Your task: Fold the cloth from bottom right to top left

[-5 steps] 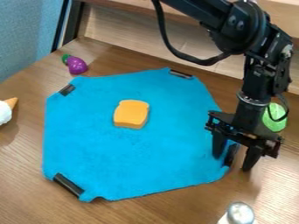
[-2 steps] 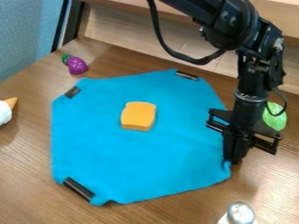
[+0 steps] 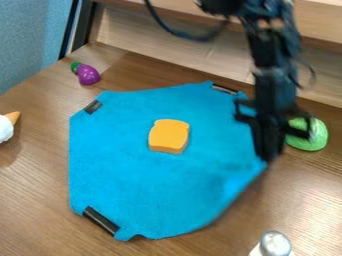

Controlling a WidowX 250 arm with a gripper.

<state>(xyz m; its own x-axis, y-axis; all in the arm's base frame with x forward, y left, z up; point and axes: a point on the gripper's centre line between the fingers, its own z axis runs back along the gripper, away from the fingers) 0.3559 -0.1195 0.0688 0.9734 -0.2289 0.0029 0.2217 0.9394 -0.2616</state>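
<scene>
My black two-finger pincer (image 3: 269,156) pinches the blue fabric cloth (image 3: 133,175) by its right corner; brown wooden table (image 3: 33,200) borders its left edge.

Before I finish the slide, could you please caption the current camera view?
Gripper holding the blue cloth's right corner, yellow bread-shaped toy on top.

We are seeing no readable text, labels, brands, numbers or signs on anything here.
</scene>
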